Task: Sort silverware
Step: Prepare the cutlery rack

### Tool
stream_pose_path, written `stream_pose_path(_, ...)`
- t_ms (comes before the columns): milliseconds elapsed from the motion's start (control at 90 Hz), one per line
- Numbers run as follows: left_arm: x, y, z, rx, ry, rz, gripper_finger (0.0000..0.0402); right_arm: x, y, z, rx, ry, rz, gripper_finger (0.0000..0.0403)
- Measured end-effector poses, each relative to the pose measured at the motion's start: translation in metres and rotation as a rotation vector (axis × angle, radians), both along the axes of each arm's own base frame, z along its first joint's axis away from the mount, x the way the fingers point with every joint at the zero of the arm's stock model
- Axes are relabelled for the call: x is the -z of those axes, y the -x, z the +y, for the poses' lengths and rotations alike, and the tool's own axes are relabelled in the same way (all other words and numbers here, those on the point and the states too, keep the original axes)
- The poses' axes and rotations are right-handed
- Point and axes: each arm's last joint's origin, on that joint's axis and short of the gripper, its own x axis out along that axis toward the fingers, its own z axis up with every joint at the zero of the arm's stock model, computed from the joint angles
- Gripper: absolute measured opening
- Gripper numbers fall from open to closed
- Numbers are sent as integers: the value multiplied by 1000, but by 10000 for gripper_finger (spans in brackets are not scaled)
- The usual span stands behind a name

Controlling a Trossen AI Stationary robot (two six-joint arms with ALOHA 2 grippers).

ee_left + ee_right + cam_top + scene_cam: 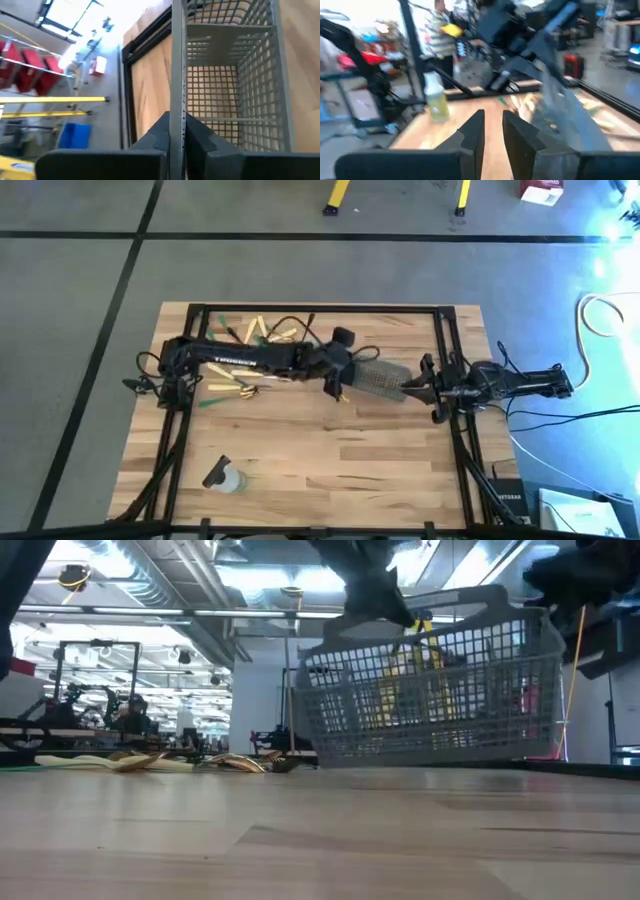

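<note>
A grey wire-mesh basket (382, 379) (435, 690) is at the table's middle, with my left gripper (337, 377) (177, 127) shut on its far long side wall. My right gripper (424, 385) (493, 127) hovers by the basket's right end, open, nothing between its fingers. Pale tan and green silverware lies loose on the table: one cluster (262, 331) at the far left, another (235, 387) (150, 762) nearer. One tan piece (341, 395) lies just below my left gripper. My left gripper holds the basket's long side wall at its top rim (177, 75), one finger inside the basket and one outside. The fingers come from above, slanting from the table's left. The basket sits tilted in the low view; whether its lower end touches the table I cannot tell.
A small clear bottle (226, 477) (435, 100) lies near the table's front left. A black frame (320, 308) runs round the table's far edge and both sides. Bare wood stretches across the front middle and right. People and equipment show in the room beyond.
</note>
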Motion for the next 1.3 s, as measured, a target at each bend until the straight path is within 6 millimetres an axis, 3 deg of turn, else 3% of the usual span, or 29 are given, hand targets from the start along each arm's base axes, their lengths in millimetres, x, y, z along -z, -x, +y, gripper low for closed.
stream_pose_path(178, -22, 3, 14, 16, 83, -8, 10, -12, 2, 2, -85, -14, -120, 53)
stream_pose_path(311, -30, 5, 28, 92, 239, -29, 10, -15, 3, 3, -112, -27, -154, 53)
stream_pose_path(467, -29, 9, 45, 137, 406, -25, 10, -19, 4, 4, -154, -61, -195, 53)
stream_pose_path(756, -27, 17, 71, 131, 543, -19, 10, -24, 6, 4, -194, -79, -239, 53)
stream_pose_path(1022, -26, 20, 82, 119, 577, -19, 10, -24, 6, 4, -194, -78, -238, 53)
stream_pose_path(1300, -15, 6, 84, 139, 611, -55, 10, -23, 6, 4, -190, -61, -237, 53)
